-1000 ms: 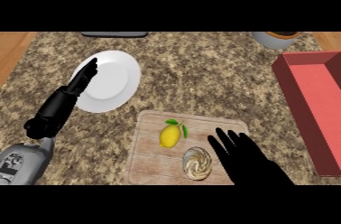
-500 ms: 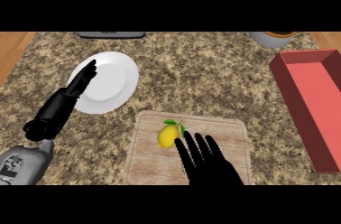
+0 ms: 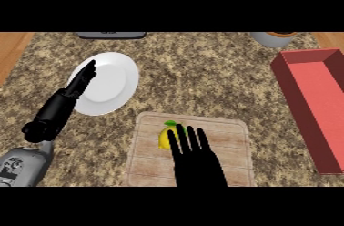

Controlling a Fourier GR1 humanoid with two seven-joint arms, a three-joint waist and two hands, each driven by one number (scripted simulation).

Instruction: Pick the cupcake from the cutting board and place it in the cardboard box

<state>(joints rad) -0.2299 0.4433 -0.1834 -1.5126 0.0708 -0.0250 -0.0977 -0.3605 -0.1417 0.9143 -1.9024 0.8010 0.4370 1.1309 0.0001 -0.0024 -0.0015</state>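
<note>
Counter [image 3: 201,79]: red box [image 3: 316,102] holds nothing.

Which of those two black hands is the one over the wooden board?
The right hand, fingers straight, is over the cutting board, beside the lemon. The left hand is over the white plate instead.

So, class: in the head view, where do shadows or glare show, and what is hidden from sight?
Head view: light is even, with no glare on the white plate; the right hand covers the cutting board's middle, hiding the cupcake and part of the lemon; no strong shadows.
</note>
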